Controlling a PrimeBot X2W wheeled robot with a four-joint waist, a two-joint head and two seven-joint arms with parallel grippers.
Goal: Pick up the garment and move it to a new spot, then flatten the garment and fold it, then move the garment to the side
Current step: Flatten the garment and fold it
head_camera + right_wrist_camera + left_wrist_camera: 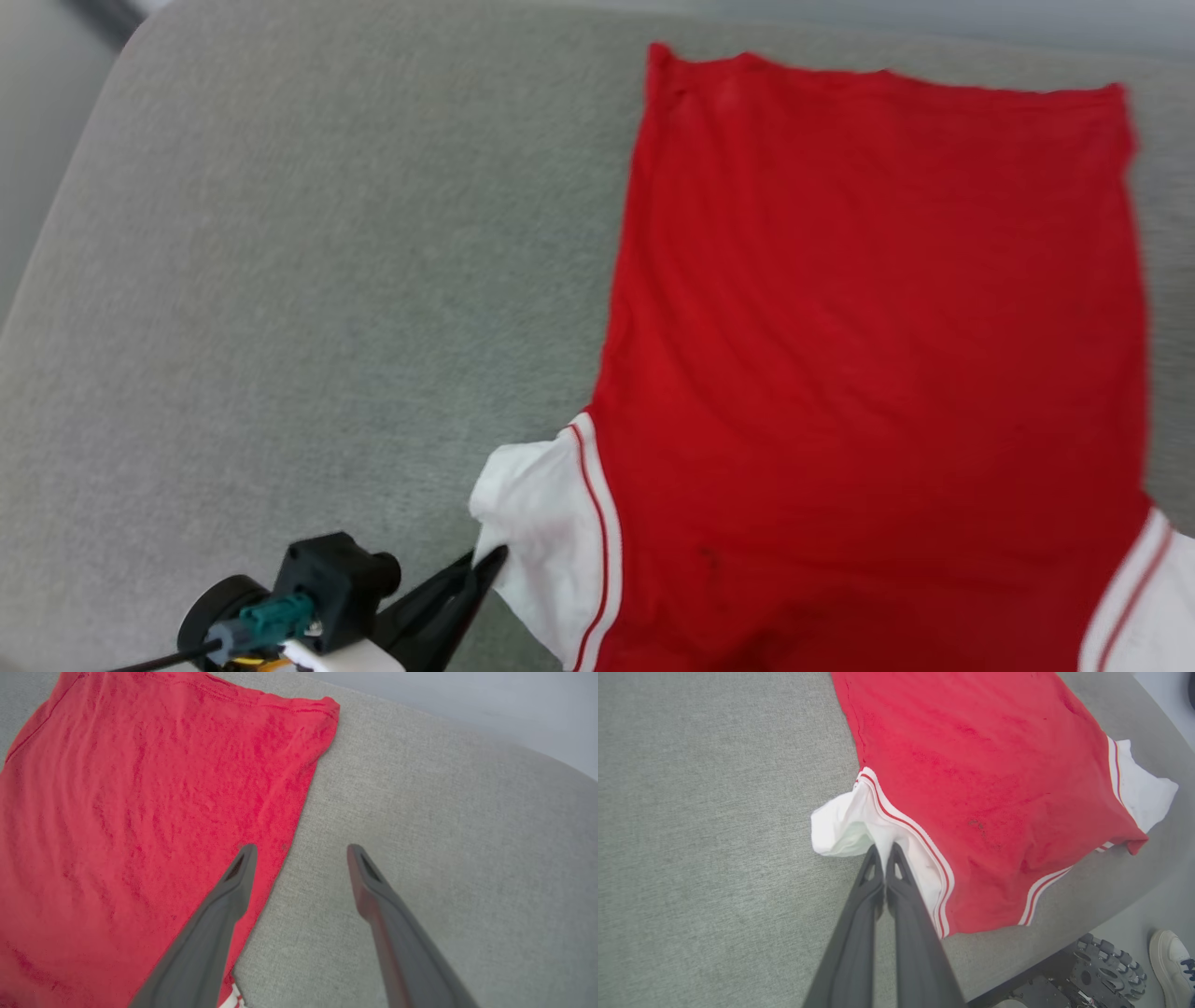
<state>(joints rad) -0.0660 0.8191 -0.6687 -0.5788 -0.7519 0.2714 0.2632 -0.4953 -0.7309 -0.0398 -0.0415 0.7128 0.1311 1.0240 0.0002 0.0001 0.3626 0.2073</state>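
Observation:
The garment [868,355] is a red T-shirt with white sleeves and red-and-white trim, spread plain side up on the grey padded surface [280,280]. My left gripper [492,562] is shut on the white sleeve [537,513] at its lower left; the left wrist view shows the gripper [883,851] pinching the bunched sleeve cloth [840,826]. In the right wrist view my right gripper [301,856] stands open above the garment's [140,812] right side edge, one finger [238,872] over red cloth, the other over bare grey surface, nothing between them.
The grey padded surface [444,835] extends wide to the left of the garment. Its near edge [1111,905] drops to the floor, where the robot's wheeled base [1106,966] and a person's white shoe [1169,956] show.

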